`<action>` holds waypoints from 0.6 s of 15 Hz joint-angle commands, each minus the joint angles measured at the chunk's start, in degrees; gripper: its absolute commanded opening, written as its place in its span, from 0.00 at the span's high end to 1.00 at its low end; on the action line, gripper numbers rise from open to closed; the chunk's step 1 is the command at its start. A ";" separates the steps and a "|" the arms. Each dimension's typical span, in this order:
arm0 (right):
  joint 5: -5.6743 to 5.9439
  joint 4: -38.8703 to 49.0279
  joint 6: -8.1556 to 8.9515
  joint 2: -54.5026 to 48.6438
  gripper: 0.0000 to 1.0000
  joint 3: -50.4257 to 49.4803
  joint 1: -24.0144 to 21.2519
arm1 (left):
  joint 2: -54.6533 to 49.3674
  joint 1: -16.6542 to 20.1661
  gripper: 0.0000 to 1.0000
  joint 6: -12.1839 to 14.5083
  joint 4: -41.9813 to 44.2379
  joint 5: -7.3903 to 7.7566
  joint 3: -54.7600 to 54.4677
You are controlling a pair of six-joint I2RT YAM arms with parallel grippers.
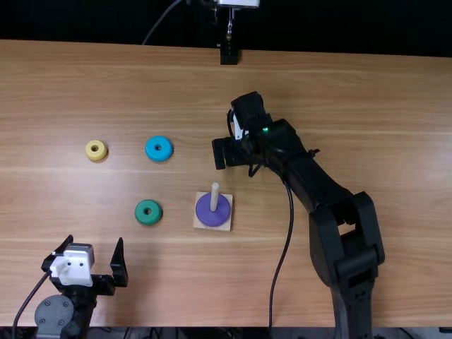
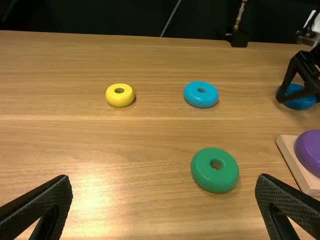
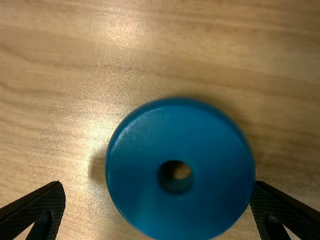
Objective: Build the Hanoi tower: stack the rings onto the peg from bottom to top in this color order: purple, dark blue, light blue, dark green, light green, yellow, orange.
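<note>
- The left gripper is left of the wooden base and nearer the table's near edge, its fingers spread apart with nothing between them.
- The yellow ring lies flat on the table, well left of the base and farther back.
- The green ring lies flat, left of the base and about level with it.
- The light blue ring lies flat, left of the base and farther back.
- The wooden base carries the upright peg, with the purple ring around it, down on the wood.
- The right gripper is beyond the base, its fingers parted on opposite sides of the dark blue ring. One finger is at the ring's edge, maybe touching; the other has a gap, so it isn't clamped.
- The dark blue ring is therefore beyond the base, off the peg, at or just above the table; I can't tell which.
- A black block is at the table's far edge, well beyond the base.
</note>
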 commanded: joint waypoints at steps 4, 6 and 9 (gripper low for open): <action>3.04 0.13 0.31 3.18 0.00 3.43 -0.44 | -0.69 -0.38 0.00 0.34 -4.39 0.16 -6.00; 11.05 0.13 0.00 3.18 0.21 3.60 -0.26 | -0.69 -0.38 0.00 0.34 -4.39 0.16 -6.00; 11.79 -0.19 0.00 3.18 0.38 3.86 -0.17 | -0.69 -0.38 0.00 0.34 -4.39 0.16 -6.00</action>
